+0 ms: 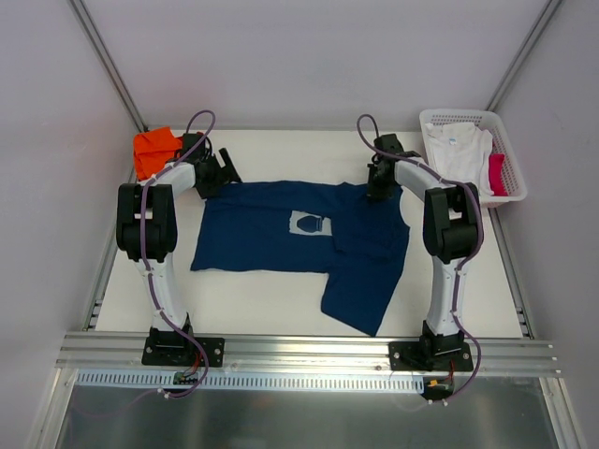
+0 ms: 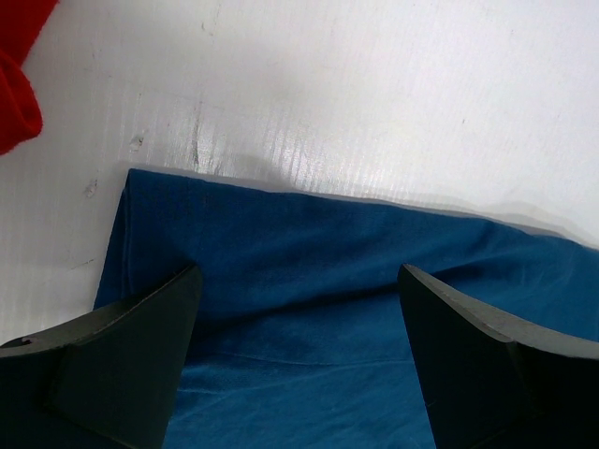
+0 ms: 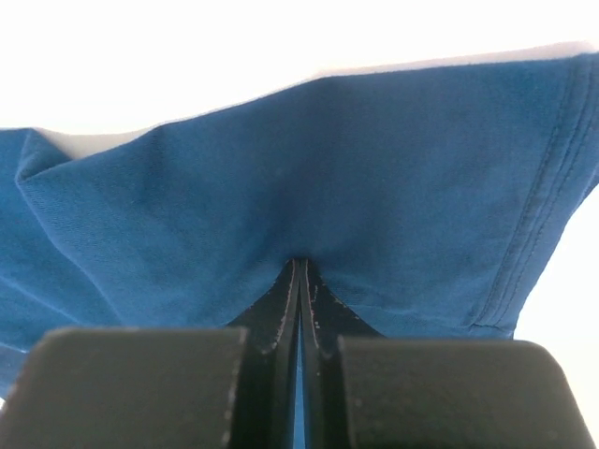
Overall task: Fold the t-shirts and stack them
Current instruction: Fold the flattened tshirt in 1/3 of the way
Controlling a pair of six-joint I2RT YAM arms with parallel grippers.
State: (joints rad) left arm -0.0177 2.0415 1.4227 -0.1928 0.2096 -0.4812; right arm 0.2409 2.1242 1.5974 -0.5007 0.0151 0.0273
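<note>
**Left spread wide, right pinched tight**

My left arm [image 1: 150, 224] is bent sharply at the elbow, forearm reaching inward and toward the back of the table. The left gripper [image 2: 299, 281] has its jaws spread wide. My right arm [image 1: 451, 224] mirrors that pose on the far right, and the right gripper [image 3: 301, 271] has its fingers pressed together, clamping a fold of the navy t-shirt [image 3: 281, 168].
</note>
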